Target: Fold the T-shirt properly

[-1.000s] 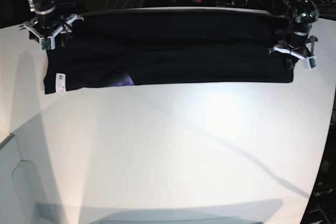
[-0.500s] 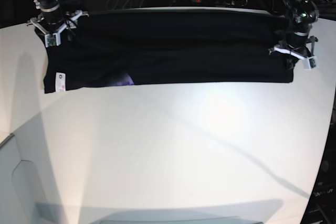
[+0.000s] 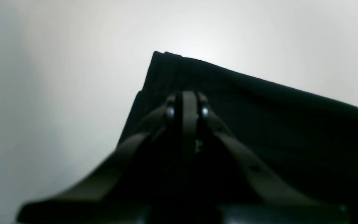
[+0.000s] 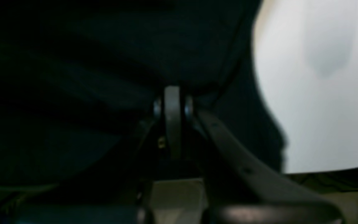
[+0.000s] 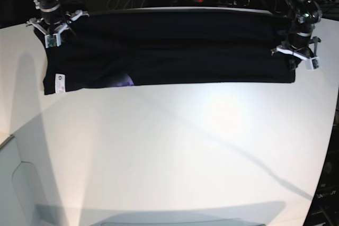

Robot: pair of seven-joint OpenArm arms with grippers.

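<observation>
Lifting now, you risk dragging the large black cloth T-shirt (image 5: 169, 48), stretched along the white surface (image 5: 175, 152) at the frame's top, if the right pincer (image 5: 51, 25) or left pincer (image 5: 297, 51), both pressed together on its ends, slips.
</observation>
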